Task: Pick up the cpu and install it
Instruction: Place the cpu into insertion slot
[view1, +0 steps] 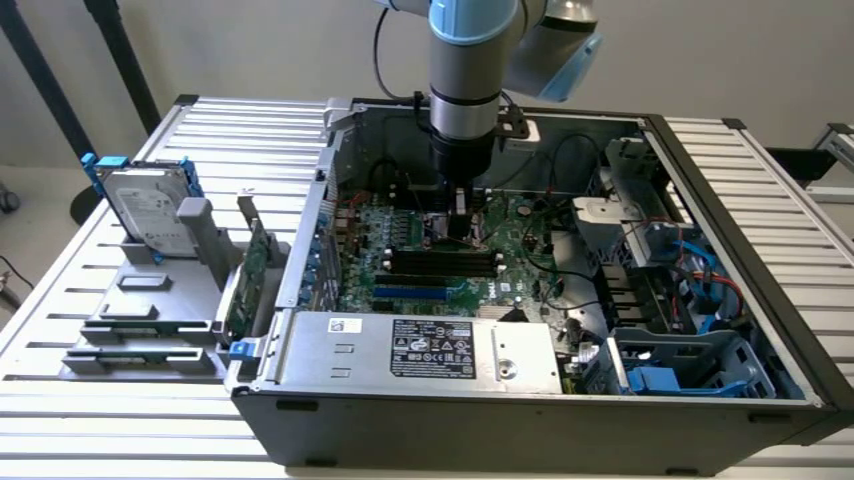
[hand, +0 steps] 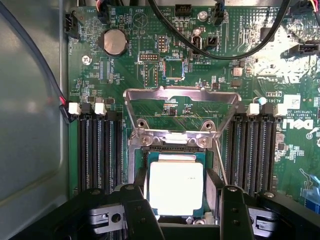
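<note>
Cpu (hand: 176, 187), small square silver-topped chip, clamped in black gripper (hand: 177, 172) at green motherboard's (hand: 125, 75) open socket (hand: 170, 148), steel load plate (hand: 181, 92) raised, not yet latched.

Silvery square cpu (hand: 176, 186), flat, at socket (hand: 172, 142)

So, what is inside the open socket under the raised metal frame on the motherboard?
The cpu, silvery plate up, fills the socket; the metal frame stands open. What lies beneath the chip is covered, so whether it is fully seated cannot be told.
</note>
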